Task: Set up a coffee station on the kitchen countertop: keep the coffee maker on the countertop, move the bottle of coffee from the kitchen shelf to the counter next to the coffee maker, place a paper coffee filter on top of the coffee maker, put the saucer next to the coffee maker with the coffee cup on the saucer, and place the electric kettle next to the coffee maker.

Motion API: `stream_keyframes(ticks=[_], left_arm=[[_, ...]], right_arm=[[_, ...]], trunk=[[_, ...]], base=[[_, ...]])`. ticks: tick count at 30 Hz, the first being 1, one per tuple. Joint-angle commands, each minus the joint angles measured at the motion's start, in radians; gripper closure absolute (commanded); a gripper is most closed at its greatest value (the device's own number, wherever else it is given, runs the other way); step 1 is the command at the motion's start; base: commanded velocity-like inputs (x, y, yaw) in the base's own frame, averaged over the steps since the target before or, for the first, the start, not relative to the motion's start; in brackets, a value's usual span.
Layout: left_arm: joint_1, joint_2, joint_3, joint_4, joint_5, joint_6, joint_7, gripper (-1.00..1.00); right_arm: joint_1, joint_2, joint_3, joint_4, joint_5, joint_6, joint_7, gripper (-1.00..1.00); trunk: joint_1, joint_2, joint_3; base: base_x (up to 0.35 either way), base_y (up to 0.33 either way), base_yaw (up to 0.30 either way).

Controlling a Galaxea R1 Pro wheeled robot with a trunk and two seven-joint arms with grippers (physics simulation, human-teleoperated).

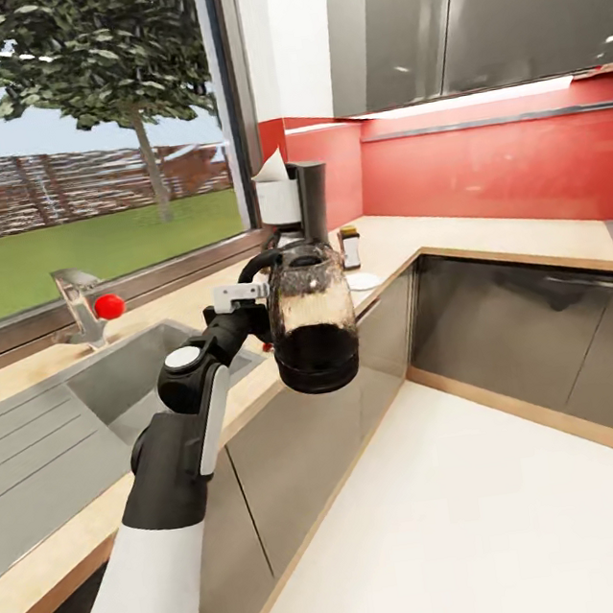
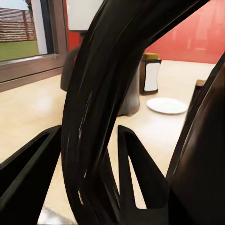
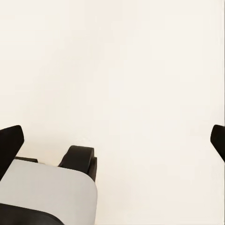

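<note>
Hanging from the left end effector (image 1: 260,305): electric kettle (image 1: 313,330), handle gripped.

A steel sink (image 1: 114,390) is the landmark. Behind it stands a tap (image 1: 79,307) with a red knob (image 1: 108,306). Above that, a window (image 1: 81,133) shows a tree (image 1: 110,61). Right of the sink, a red backsplash (image 1: 501,165) under grey wall cabinets (image 1: 462,15).

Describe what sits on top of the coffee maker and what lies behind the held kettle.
A white paper filter pokes from the coffee maker's top. Behind the electric kettle, held by the left tool, stand the coffee bottle and saucer; the maker's base is covered.
</note>
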Motion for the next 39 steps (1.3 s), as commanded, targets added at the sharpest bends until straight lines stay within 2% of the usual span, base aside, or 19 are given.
stream_keyframes(ticks=[1,11,20,30,39], left_arm=[[-0.001,0.000,0.000,-0.001,-0.003,0.005,0.000,1.00],[-0.001,0.000,-0.001,-0.002,-0.003,0.005,0.000,1.00],[-0.001,0.000,0.000,-0.006,-0.003,0.005,0.000,1.00],[-0.001,0.000,-0.002,-0.006,-0.003,0.005,0.000,1.00],[-0.001,0.000,-0.002,-0.006,-0.003,0.005,0.000,1.00]], right_arm=[[-0.001,0.000,-0.009,0.001,0.010,-0.003,0.003,-1.00],[-0.001,0.000,-0.008,0.001,0.010,-0.003,0.003,-1.00],[-0.001,0.000,-0.008,0.001,0.010,-0.003,0.003,-1.00],[-0.001,0.001,-0.008,0.001,0.010,-0.003,0.003,-1.00],[-0.001,0.001,-0.008,0.001,0.010,-0.003,0.002,-1.00]], trunk=[[0.000,-0.001,-0.001],[0.000,-0.001,-0.001],[0.000,-0.001,-0.001],[0.000,-0.001,-0.001],[0.000,-0.001,-0.001]], base=[[0.197,-0.247,0.000],[0.171,-0.246,0.024],[0.023,-0.057,0.243],[0.000,-0.247,0.113],[0.000,-0.035,0.238]])
